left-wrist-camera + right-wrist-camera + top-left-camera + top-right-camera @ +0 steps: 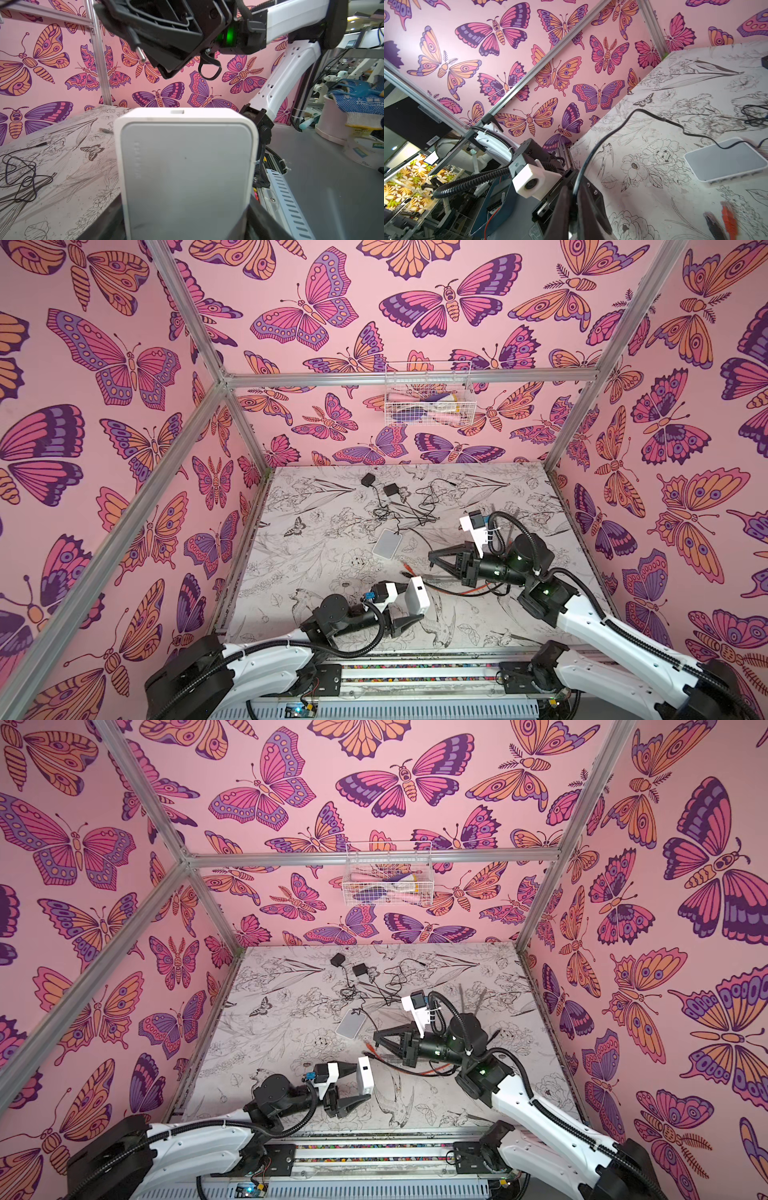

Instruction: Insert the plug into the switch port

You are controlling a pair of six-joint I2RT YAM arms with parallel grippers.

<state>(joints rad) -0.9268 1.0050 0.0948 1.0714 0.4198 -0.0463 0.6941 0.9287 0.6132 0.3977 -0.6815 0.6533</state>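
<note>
Presently the left gripper [409, 605] has its jaws spread wide around a white switch [419, 595], clamping it by two opposite sides and holding it on edge above the desk [291, 564], close to the near edge and about midway along it. In the left wrist view the switch [187, 166] fills the middle, its flat grey face toward the camera, with a small rectangular port [177, 112] in the narrow white side farthest from the gripper.

The right gripper [432, 552] is closed tight on a black plug [137, 47] with a bare metal tip. It hangs over the desk's middle, toward the right edge, pointing toward the left arm. In the left wrist view the plug's tip is clear of the switch, well apart from the port. In the right wrist view the plug's black cord [612, 128] comes out between the closed fingers and trails across the desk.

A second switch [387, 543] lies flat near the desk's centre, just beside that cord. An orange cable [409, 571] lies on the desk under the right gripper. Two black adapters [368, 480] sit near the far edge, with tangled black cords [399, 510] between them and the second switch.
</note>
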